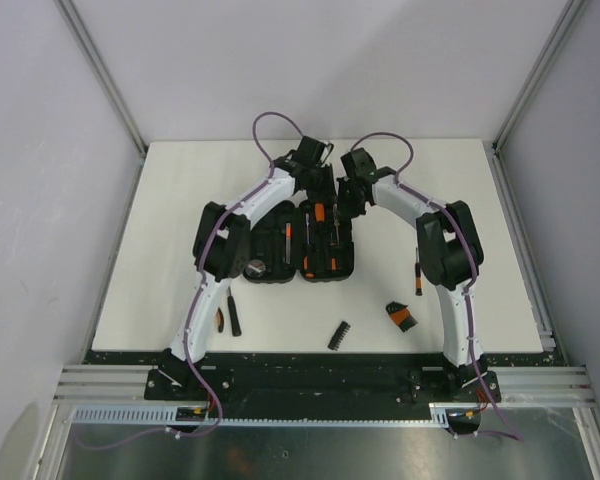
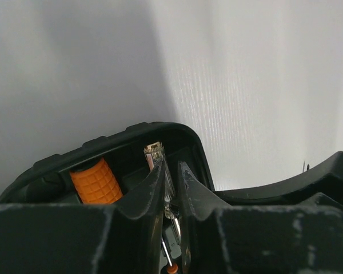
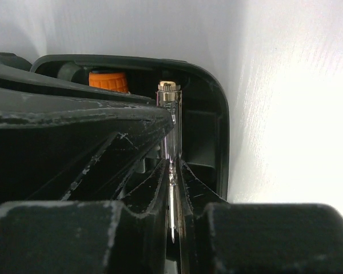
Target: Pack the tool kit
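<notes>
Lower left of top view: black hand tool (image 1: 234,316) loose on table (image 1: 180,200), outside case. Left gripper (image 2: 172,171): fingers nearly together, pinching metal shaft (image 2: 155,153) at far end of open tool kit case (image 1: 277,276) (frame centre). Right gripper (image 3: 172,166): clamped likewise on chrome shaft (image 3: 169,114); same piece or not, cannot tell. Lower right: bit strip (image 1: 338,335), orange-black piece (image 1: 401,316), screwdriver (image 1: 418,275), all unpacked. Step, likely: seating slim tool in moulded slot. Next calls for: press flush, release, fetch loose pieces.

The left gripper (image 2: 171,174) and right gripper (image 3: 172,166) are crowding around a chrome shaft (image 3: 170,114) above the case (image 1: 270,268); the case halves are lying open.
</notes>
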Robot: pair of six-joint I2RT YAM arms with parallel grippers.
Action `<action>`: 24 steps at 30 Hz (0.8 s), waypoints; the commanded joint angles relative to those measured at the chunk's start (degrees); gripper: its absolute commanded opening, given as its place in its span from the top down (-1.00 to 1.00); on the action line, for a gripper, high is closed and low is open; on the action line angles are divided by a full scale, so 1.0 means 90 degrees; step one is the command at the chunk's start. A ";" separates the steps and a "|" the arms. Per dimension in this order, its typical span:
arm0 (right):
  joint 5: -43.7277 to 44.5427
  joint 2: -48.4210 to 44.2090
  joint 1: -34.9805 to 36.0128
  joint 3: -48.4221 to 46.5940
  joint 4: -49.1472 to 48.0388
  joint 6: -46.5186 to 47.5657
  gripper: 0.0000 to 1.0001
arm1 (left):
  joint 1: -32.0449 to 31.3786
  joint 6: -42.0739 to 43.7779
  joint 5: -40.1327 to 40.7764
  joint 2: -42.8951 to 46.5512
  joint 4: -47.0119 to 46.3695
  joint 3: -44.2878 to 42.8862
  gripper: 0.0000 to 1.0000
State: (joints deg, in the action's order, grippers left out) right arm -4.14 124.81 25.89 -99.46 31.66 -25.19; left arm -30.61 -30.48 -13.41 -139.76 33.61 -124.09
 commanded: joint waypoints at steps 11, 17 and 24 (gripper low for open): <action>-0.0066 0.0217 -0.0040 0.0100 -0.0058 -0.0019 0.74 | 0.0003 -0.0060 -0.0213 -0.0204 -0.0085 0.0050 0.64; -0.0085 0.0426 0.0017 0.0068 0.0225 -0.0032 0.87 | 0.0003 -0.0126 -0.0248 -0.0295 -0.0088 0.0234 0.72; -0.0142 0.0748 0.0071 -0.0092 0.0647 -0.0201 0.94 | 0.0004 -0.0243 -0.0204 -0.0381 -0.0075 0.0522 0.88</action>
State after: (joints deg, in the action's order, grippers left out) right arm -5.91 125.95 25.61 -100.47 31.99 -26.00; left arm -30.57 -31.99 -15.70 -141.23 30.59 -121.97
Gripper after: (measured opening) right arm 0.041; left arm 0.083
